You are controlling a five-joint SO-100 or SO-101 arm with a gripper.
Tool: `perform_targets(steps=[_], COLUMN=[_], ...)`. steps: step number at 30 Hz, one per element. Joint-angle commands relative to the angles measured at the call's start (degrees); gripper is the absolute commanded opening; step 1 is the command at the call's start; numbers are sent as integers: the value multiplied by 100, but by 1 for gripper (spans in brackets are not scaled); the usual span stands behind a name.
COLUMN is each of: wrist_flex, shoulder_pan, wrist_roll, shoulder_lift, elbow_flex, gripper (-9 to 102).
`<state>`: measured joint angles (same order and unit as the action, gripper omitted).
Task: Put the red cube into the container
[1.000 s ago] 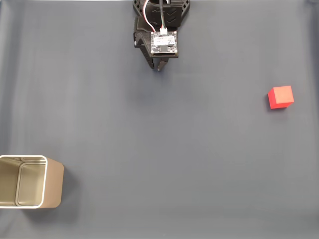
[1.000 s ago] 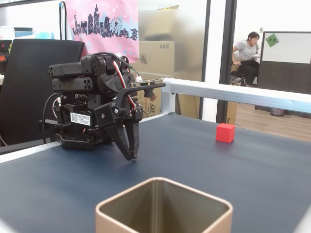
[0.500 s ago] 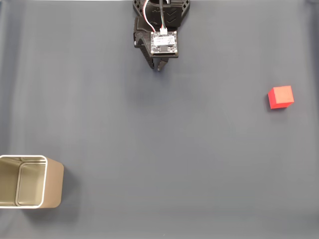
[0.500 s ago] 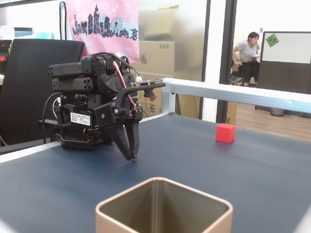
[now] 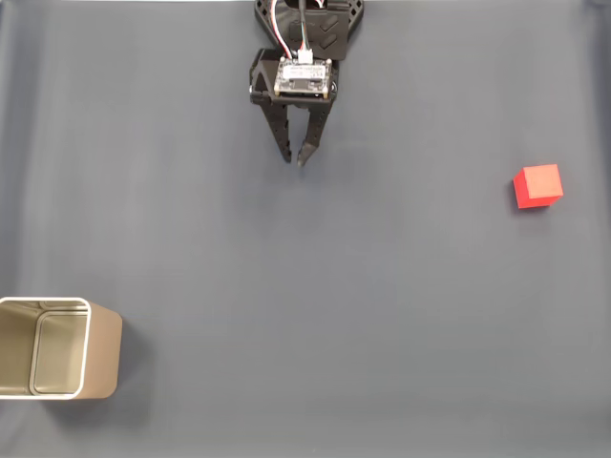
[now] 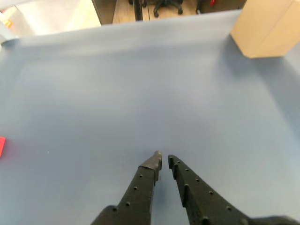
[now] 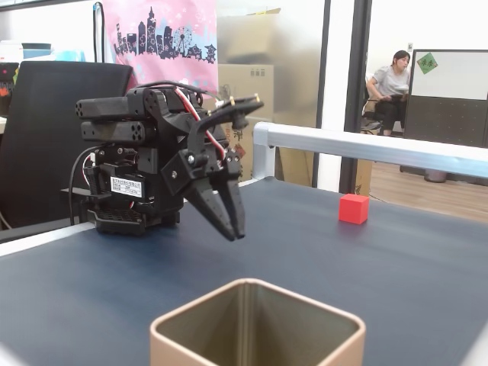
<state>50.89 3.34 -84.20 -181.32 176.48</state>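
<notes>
No words, brands or numbers can be made out. In a fixed view a white label (image 7: pixel 126 185) with dark print sits on the arm's base, but its lines are too small to make out. A green sign (image 7: pixel 427 62) on a white board in the background bears marks that cannot be read. The pink poster (image 7: pixel 158 40) carries a dark skyline drawing with no lettering that shows.

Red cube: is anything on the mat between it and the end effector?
Nothing visible. In a fixed view, bare dark mat lies between the end effector and the small red cube.
</notes>
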Motion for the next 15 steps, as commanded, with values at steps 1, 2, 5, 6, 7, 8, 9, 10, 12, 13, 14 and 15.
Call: perform_targets(steps=[1,2,5,6,7,8,9,10,12,13,14,15], wrist_flex=[-545,-606,-580,-536,-483,-439,-378,-299,-123,-26,62,176], shoulder_pan=[-79,-123,-299,-378,-448,-510,-589,-677,-870,-976,-1099,-1213], wrist_roll=[-132,-123,0,70,123,149,149,149,185,220,299,360], shoulder_lift=[413,633,1512,1819,2083,2285,2452,2610,2927,3111,3305,3489], elbow_flex=[-369,-571,-1450,-1784,-2118,-2408,-2672,-2918,-3357,-3568,-3797,-4017], gripper=[1,1,1,1,1,1,1,1,1,2,2,2])
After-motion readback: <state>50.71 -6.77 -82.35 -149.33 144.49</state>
